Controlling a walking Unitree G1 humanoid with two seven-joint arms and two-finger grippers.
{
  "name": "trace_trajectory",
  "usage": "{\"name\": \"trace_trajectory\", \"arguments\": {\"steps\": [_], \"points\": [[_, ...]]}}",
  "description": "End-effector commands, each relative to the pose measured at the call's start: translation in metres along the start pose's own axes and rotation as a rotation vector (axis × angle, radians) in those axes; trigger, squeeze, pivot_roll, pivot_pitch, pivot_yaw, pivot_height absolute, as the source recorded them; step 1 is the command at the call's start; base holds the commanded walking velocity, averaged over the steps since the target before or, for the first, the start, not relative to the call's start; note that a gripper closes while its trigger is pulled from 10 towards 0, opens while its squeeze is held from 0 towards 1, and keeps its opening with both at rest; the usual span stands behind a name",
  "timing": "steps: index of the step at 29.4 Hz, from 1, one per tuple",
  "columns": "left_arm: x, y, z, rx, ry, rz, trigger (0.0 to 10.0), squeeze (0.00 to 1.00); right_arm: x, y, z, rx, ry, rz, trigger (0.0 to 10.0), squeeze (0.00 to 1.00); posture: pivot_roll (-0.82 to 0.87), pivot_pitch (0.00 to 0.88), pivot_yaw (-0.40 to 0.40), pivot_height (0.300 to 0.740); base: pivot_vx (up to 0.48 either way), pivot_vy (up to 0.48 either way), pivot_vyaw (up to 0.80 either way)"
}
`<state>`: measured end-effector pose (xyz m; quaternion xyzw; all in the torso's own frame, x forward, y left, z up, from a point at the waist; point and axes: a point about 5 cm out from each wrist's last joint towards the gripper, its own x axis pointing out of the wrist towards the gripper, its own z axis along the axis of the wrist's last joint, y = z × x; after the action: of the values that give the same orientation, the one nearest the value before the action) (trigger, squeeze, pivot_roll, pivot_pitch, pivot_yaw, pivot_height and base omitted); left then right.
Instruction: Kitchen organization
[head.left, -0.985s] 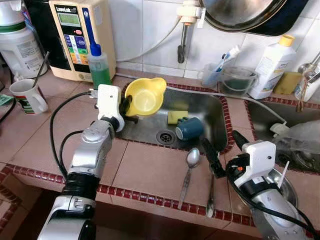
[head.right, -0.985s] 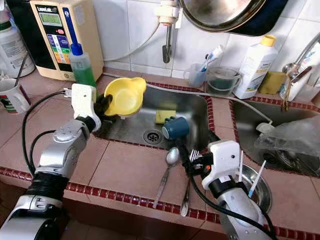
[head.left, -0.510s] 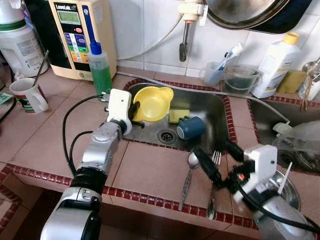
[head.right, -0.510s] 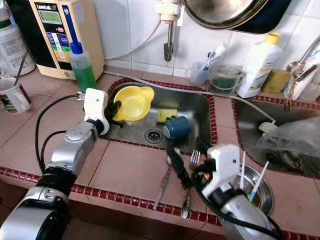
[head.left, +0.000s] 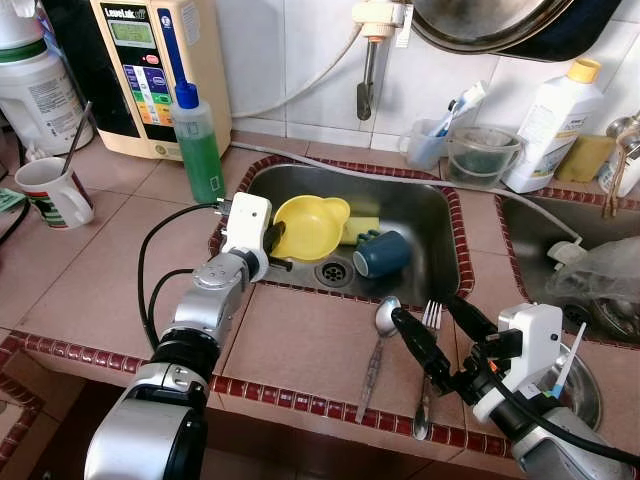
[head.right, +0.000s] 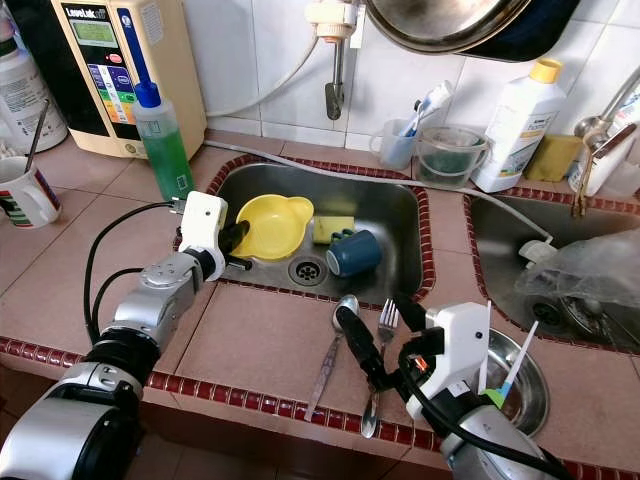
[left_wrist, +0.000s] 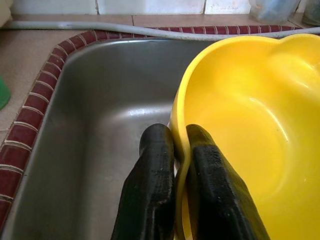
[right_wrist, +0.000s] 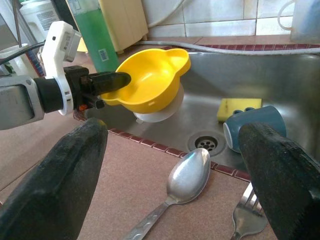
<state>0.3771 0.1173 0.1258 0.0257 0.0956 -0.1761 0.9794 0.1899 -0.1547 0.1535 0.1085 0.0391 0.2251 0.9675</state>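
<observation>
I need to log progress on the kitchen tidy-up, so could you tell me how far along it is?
Little looks finished. In hand: the left claw is shut on the rim of the yellow bowl, held over the sink. The right claw hovers open above the spoon and fork on the counter. Left: that cutlery, plus the blue mug and sponge in the sink.

The head's two eyes look down from above the counter at the sink (head.left: 430, 215). The left wrist camera sits close inside it, against the yellow bowl (left_wrist: 250, 125). The right wrist camera looks low across the counter toward that same bowl.
</observation>
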Motion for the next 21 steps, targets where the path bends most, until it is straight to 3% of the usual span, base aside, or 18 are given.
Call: {"name": "trace_trajectory", "arguments": {"steps": [1, 21], "points": [[0.0037, -0.0020, 0.0113, 0.012, -0.035, -0.015, 10.0, 1.00, -0.0010, 0.0004, 0.0059, -0.022, -0.009, -0.008, 10.0, 0.00, -0.14, 0.024, 0.025, 0.731, 0.000, 0.000, 0.00], [0.0035, 0.0000, 0.0145, 0.021, -0.052, -0.024, 10.0, 1.00, 0.0068, -0.0014, 0.0096, -0.032, -0.029, -0.024, 10.0, 0.00, -0.12, 0.027, 0.010, 0.731, 0.000, 0.000, 0.00]]}}
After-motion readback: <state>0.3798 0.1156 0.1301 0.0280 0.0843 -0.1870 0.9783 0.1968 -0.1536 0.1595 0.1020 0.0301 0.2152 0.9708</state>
